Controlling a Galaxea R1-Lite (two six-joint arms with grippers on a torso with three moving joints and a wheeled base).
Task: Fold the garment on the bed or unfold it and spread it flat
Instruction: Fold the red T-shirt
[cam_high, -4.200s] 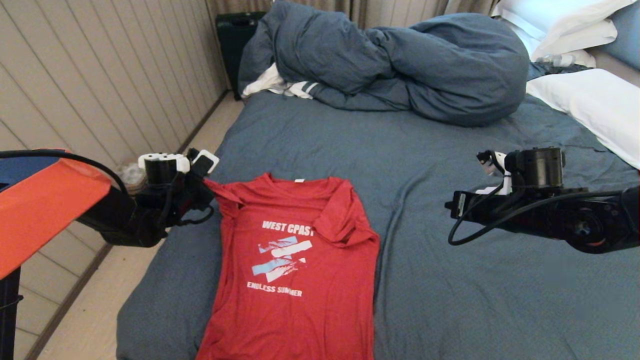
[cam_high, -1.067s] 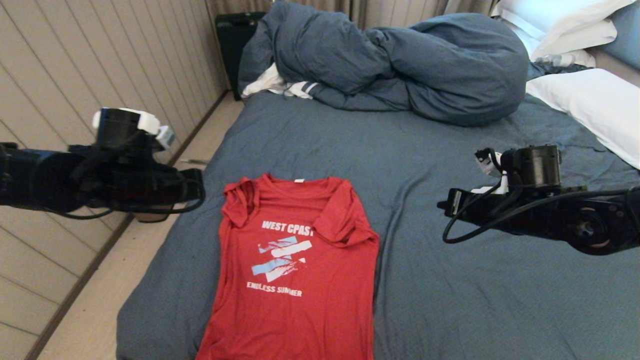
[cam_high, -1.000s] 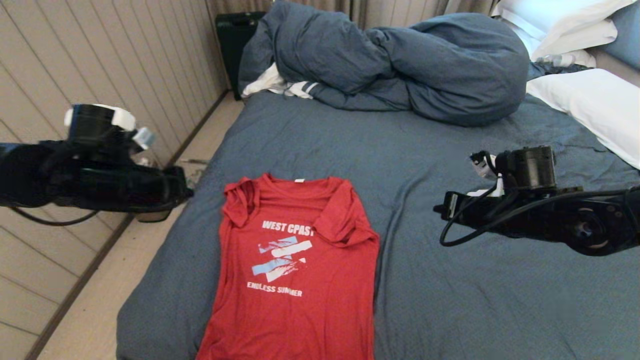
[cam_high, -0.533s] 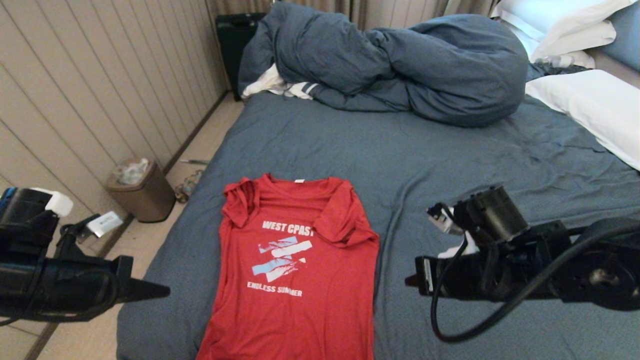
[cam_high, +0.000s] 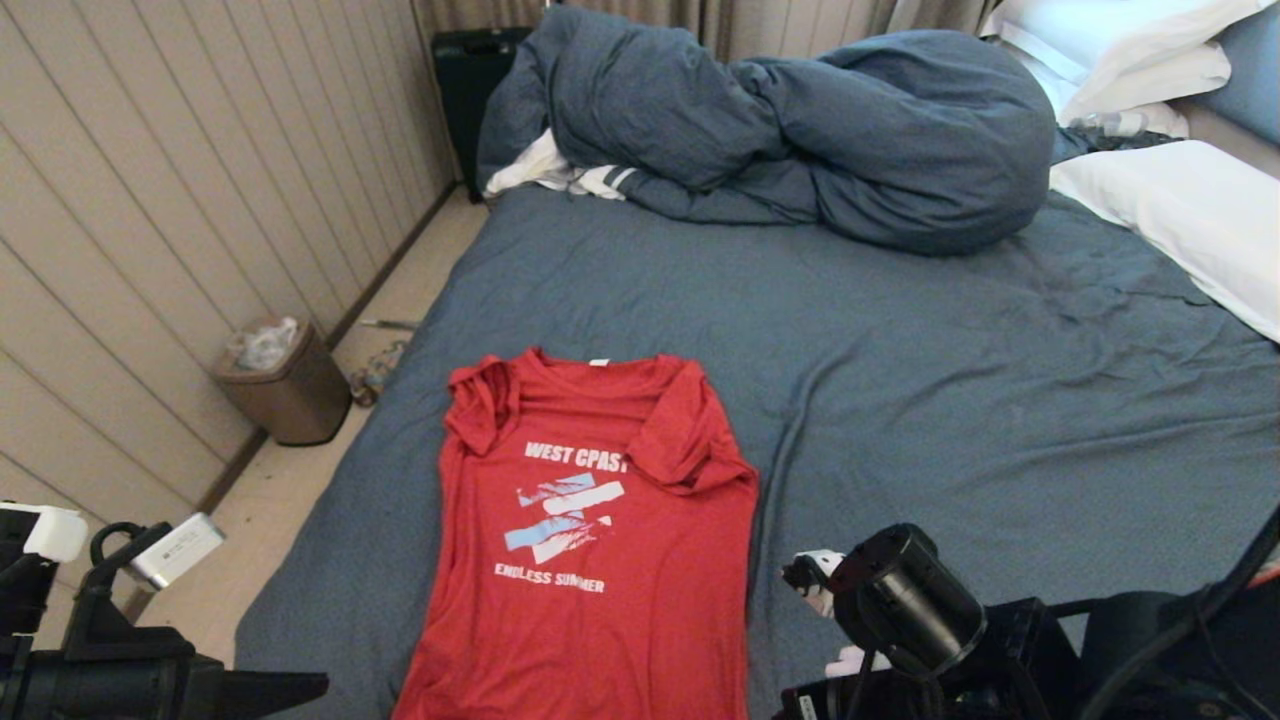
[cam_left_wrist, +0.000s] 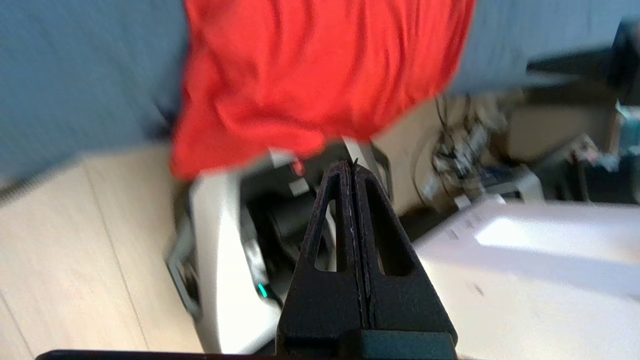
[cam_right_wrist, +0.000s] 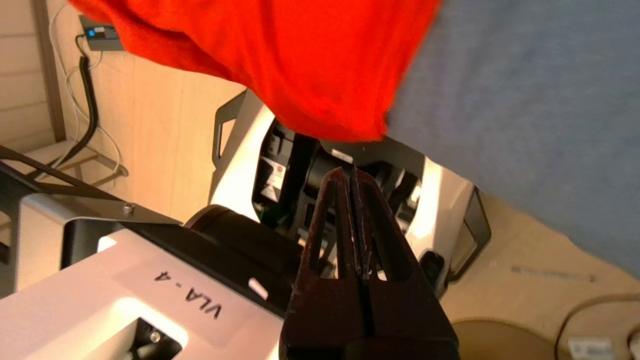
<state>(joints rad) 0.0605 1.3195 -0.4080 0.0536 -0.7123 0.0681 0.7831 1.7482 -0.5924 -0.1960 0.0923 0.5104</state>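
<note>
The bed (cam_high: 900, 350) filled most of the head view, its blue-grey sheet wrinkled, with a bunched duvet (cam_high: 800, 130) along the far edge and white pillows (cam_high: 1180, 200) toward the far right corner. The shirt (cam_high: 590, 540) lay face up near the bed's near left corner, collar toward the far edge, hem spilling over the near edge, so its long axis ran from near to far. Both sleeves sat folded in over the chest.

The left tool (cam_left_wrist: 353, 172) hung low off the bed's left edge at the near corner, jaws pressed together and holding nothing; the hem lay just beyond its tip. The right tool (cam_right_wrist: 352, 175) was likewise closed and empty, below the near edge, with the hem's right corner just ahead of it. Each arm seemed about equally near its own hem corner, so a two-handed lift of the hem toward the collar looked the likely next move; the jaws would have to part first.

The hem itself was cut off in the head view, and the right arm (cam_high: 930, 620) hid its tool there. Blur made the hem's edge hard to trace in the left wrist view.
</note>
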